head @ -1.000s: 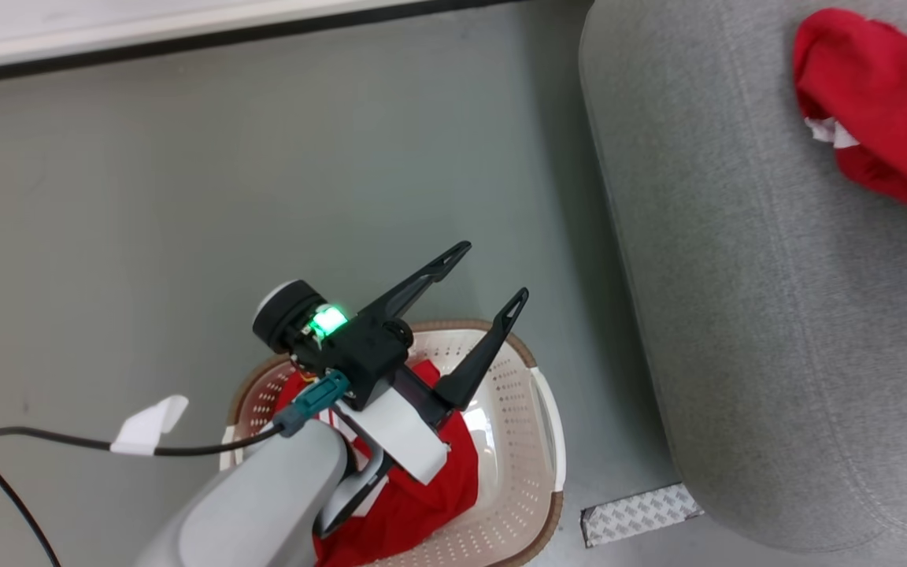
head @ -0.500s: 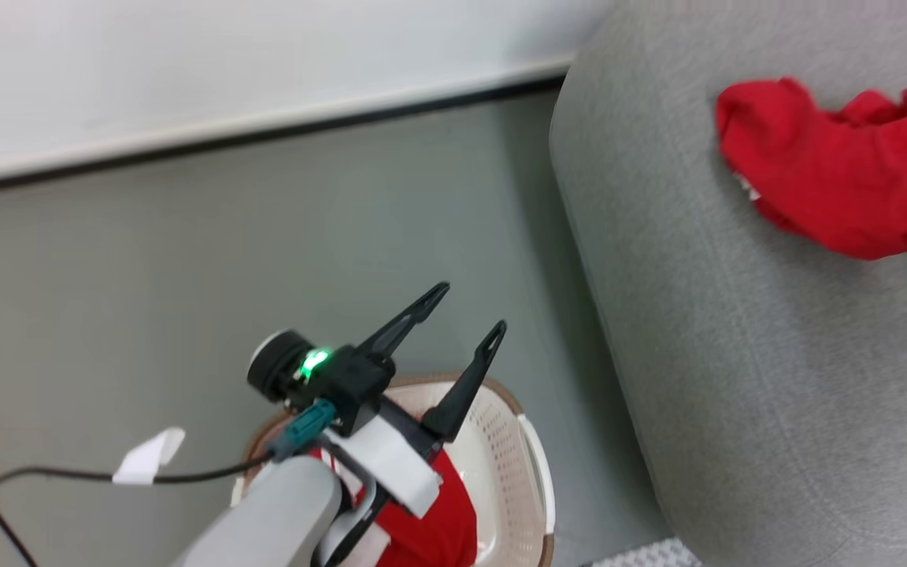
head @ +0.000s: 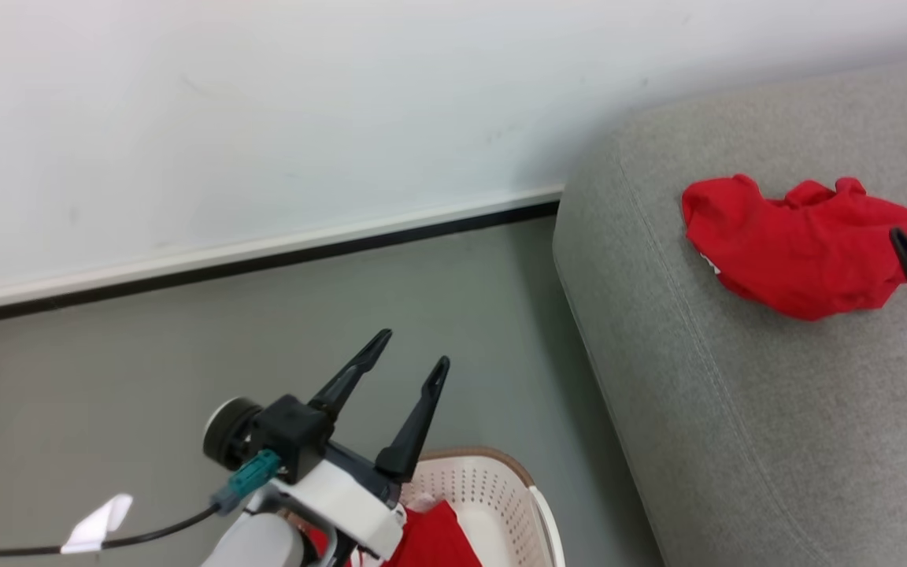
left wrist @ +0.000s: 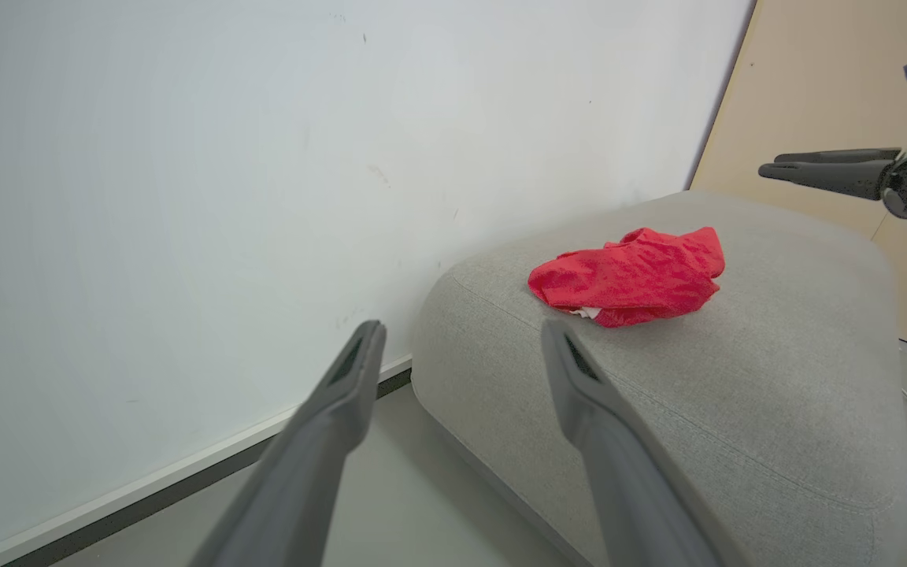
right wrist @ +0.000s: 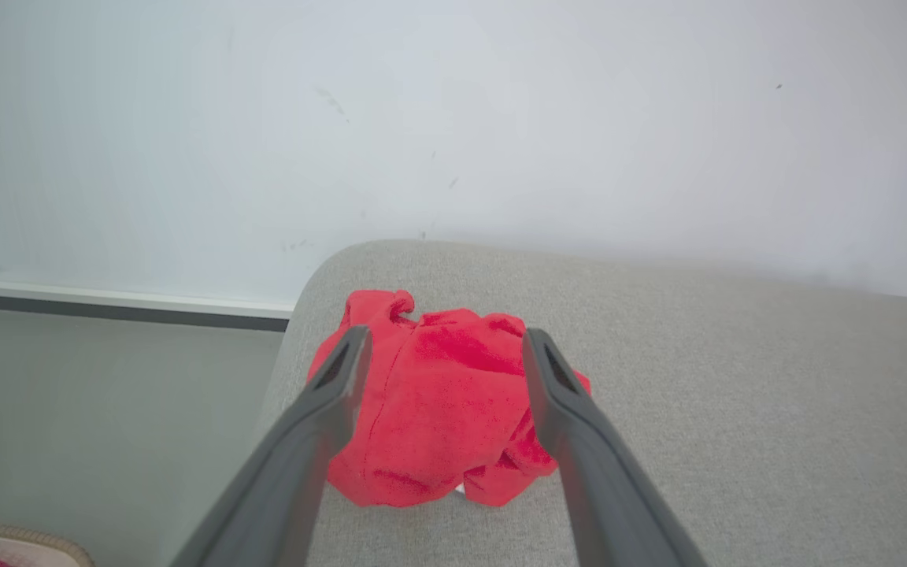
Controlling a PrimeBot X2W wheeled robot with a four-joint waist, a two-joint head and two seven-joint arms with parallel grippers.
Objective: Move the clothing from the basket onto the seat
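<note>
You see a smooth grey-green floor (head: 186, 354) that runs up to a plain white wall (head: 264, 118). A white strip (head: 264, 250) with a dark line under it goes along the bottom of the wall. On the right stands the seat (head: 776, 409). It is big, soft and light grey, with round corners, and its far end is by the wall.

One red garment (head: 800, 244) lies on the seat near that far end. It is bright red and crumpled in a heap, with a little white bit at its left edge. The basket (head: 493, 488) sits on the floor, near you and left of the seat. It is cream with small holes and a brown rim. The other garment (head: 430, 539) is inside it, and you can see only a red patch.

Your left gripper (head: 413, 349) is in the air by the basket, fingers spread, nothing in them. Your right gripper (right wrist: 446, 335) is above the seat, fingers spread too, holding nothing.
</note>
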